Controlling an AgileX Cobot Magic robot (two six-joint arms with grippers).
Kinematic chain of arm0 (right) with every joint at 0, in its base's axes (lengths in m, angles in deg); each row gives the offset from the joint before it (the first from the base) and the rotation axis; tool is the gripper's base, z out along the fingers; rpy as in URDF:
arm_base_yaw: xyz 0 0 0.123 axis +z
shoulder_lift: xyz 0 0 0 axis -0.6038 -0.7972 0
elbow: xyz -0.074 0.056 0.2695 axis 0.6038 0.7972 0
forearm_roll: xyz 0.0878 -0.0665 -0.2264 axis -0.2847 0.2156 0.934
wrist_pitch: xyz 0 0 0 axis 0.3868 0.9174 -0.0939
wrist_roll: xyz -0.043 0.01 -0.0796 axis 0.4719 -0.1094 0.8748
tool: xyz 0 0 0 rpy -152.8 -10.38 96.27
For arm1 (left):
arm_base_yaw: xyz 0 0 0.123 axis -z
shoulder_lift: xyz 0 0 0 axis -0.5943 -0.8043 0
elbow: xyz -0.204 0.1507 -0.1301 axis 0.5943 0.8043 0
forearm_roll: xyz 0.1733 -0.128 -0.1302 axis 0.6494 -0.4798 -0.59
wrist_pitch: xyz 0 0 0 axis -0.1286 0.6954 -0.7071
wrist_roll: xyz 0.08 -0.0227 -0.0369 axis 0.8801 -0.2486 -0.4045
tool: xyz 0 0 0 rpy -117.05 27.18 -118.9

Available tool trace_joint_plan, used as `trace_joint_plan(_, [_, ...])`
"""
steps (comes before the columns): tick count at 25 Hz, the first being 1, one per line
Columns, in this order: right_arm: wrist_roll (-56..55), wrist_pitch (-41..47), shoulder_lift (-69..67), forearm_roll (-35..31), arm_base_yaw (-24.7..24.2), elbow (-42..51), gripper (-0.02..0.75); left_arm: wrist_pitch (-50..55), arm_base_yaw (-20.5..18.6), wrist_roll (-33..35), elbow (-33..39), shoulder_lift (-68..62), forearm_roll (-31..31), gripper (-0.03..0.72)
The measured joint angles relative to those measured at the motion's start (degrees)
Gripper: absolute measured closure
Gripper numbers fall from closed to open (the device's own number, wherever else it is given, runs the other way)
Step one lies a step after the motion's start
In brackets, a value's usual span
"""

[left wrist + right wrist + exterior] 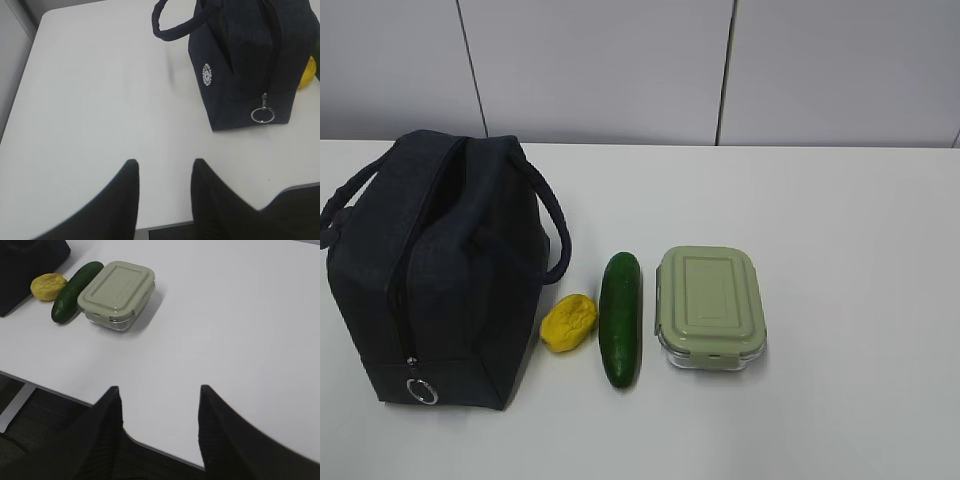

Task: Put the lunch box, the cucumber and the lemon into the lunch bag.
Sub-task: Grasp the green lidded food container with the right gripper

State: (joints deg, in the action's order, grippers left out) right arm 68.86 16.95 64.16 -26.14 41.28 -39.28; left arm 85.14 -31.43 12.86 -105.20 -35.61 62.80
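Dark navy fabric lunch bag [430,270] stands on white table [840,250], zipped; lumpy yellow lemon [569,322], dark green cucumber [620,318], sage-lidded clear lunch box [709,306] lined up beside it. Left wrist view alone shows bag's white emblem [206,74]. Left gripper [164,172] and right gripper [159,397] parted, empty.

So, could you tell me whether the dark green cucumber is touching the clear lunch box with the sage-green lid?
Apart. The exterior view shows a strip of white table between the cucumber and the lunch box.

Exterior slants down; wrists share lemon [307,74].
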Motion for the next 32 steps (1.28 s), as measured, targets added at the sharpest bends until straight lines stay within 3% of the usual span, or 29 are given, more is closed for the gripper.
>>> trace_joint_plan(32, [0.0, 0.0, 0.0, 0.19, 0.0, 0.0, 0.358, 0.0, 0.0, 0.0, 0.0, 0.0, 0.0, 0.45])
